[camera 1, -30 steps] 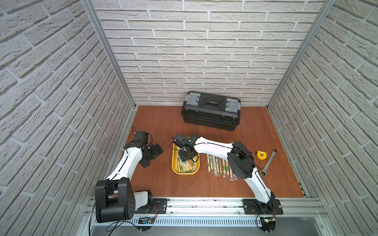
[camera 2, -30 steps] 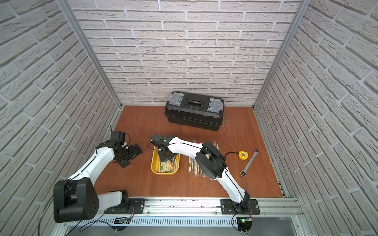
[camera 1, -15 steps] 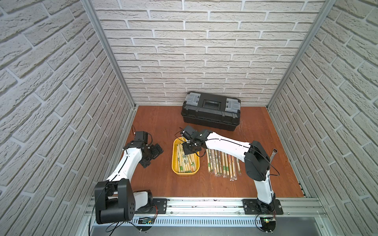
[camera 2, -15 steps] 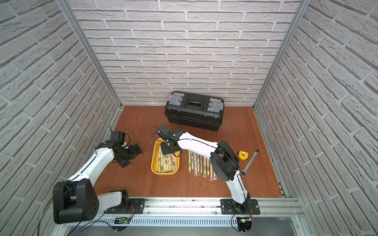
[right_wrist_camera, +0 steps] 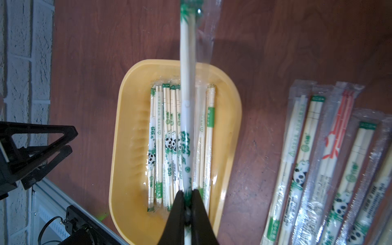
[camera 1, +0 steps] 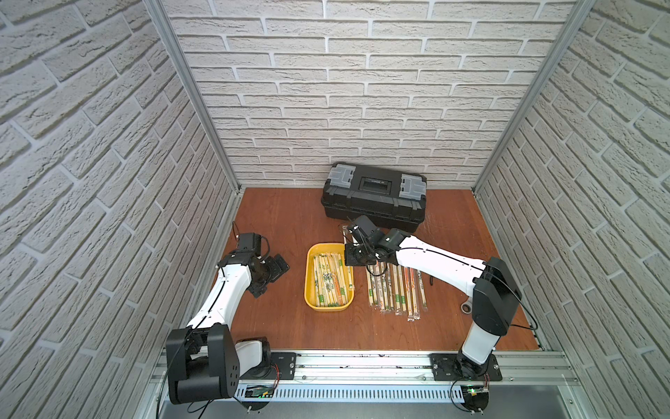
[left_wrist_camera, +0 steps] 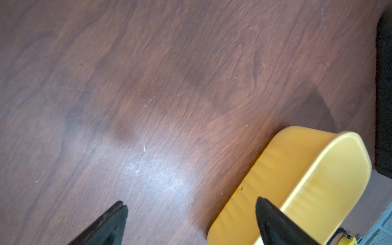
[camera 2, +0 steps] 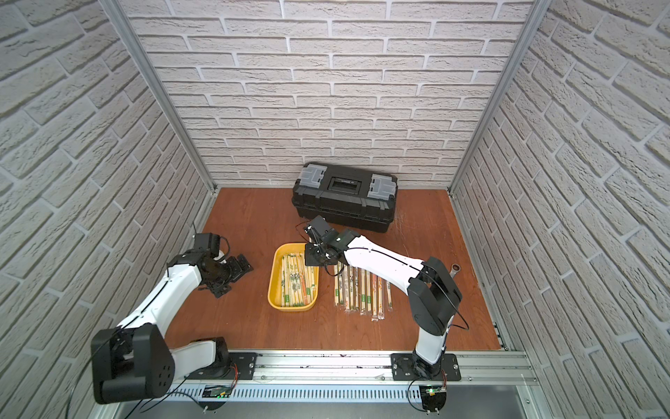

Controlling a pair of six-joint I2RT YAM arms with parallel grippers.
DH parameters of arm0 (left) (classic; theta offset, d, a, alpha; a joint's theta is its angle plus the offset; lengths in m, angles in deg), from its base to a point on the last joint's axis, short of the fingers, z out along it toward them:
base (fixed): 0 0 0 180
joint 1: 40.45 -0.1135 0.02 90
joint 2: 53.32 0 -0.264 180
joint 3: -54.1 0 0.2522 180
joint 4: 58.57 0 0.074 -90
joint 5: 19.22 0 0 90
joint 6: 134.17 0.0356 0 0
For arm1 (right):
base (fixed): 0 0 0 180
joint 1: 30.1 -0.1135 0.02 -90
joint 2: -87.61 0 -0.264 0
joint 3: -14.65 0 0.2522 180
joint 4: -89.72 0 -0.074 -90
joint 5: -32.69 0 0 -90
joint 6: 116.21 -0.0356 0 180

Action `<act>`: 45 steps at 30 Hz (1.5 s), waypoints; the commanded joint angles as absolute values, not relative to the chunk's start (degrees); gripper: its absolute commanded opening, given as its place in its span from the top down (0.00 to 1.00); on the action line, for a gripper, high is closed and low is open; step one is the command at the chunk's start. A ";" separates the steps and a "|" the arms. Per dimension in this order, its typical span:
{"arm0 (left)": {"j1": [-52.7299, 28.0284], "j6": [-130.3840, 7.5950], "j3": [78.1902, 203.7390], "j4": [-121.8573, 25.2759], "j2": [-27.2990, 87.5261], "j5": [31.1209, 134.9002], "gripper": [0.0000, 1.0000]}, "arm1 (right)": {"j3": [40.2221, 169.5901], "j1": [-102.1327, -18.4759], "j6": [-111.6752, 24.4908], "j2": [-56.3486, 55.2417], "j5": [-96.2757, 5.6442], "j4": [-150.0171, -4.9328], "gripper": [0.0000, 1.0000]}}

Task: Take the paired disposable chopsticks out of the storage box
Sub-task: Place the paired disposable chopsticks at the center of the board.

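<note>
The right gripper [right_wrist_camera: 186, 194] is closed tightly around the middle of a thin pale bamboo chopstick pair in a clear plastic sleeve with green print [right_wrist_camera: 187, 84]. One second ago this gripper was low inside the shallow yellow plastic storage box [camera 1: 308, 286]. Now it is raised above the far right corner of the box. In the right wrist view the held pair is seen lifted clear of the others and stretched out over the box.

Several more sleeved chopstick pairs [camera 1: 328, 281] are left in the box, laid side by side along its length. A row of removed pairs [camera 1: 395, 290] is laid on the brown wooden surface [camera 1: 282, 217], just beside the right edge of the box.

The left gripper [camera 1: 277, 266] is opened wide and nothing is held in it. It is kept near the left edge of the box, as before.

It is judged that one more pair is now out and only has to be added to the row, while the box is not yet emptied.
</note>
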State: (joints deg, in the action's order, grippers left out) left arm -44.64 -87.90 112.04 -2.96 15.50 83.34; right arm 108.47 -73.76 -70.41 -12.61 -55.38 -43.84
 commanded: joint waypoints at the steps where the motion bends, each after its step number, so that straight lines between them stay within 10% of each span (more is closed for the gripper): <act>1: -44.34 -88.38 112.51 -2.60 14.62 83.71 0.02 | 104.82 -72.76 -72.00 -9.54 -58.32 -46.09 0.92; 32: -40.58 -89.88 113.74 -1.85 15.13 82.21 0.02 | 97.06 -72.55 -71.44 -18.47 -59.43 -47.96 0.91; 45: -40.25 -90.10 112.91 -2.41 14.98 82.12 0.02 | 96.11 -72.56 -71.29 -18.46 -59.60 -47.61 0.76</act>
